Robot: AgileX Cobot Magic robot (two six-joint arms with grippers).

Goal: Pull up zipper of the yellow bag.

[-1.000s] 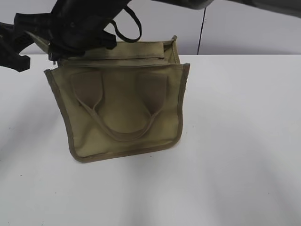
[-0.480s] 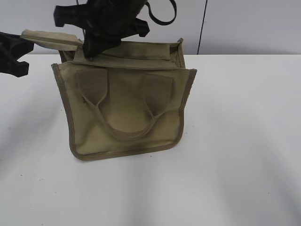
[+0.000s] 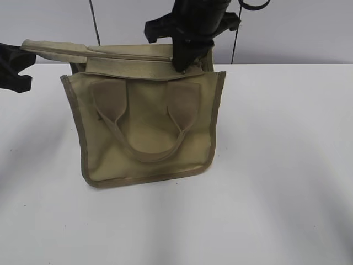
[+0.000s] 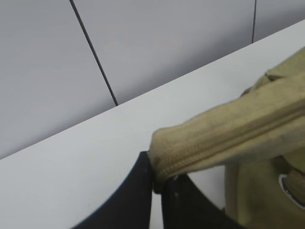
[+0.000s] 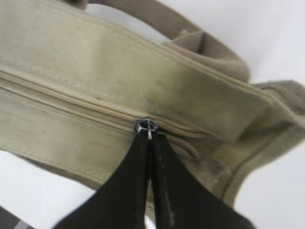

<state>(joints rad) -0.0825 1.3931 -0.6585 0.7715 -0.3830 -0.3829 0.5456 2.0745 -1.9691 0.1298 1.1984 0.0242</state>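
A: Where does the bag stand?

B: I see the squarish olive-yellow canvas tote with darker khaki edge trim (image 3: 146, 130) standing upright on the white table (image 3: 276, 165), left of centre in the exterior view, one looped fabric handle (image 3: 144, 135) hanging down its front face. Its boxy top panel stretches leftward past the bag's side.

A: And the left arm?

B: My left black gripper (image 4: 156, 183) is closed on the end tab of that top panel; in the left wrist view its two fingers (image 4: 128, 200) pinch the fabric tip where the zip line ends. In the exterior view it sits at the far left edge (image 3: 14, 66), level with the bag's top.

A: The zipper?

B: The thin khaki zip line with its small grey metal slider (image 5: 144, 126) runs along the top panel. In the right wrist view the slider sits near the panel's right end, and the teeth to its left look joined.

A: The right arm?

B: My right black gripper (image 5: 150, 143) comes down from above at the bag's upper right corner (image 3: 185, 63). Its jaws are pressed together with the tips right at the slider, clamping the pull tab.
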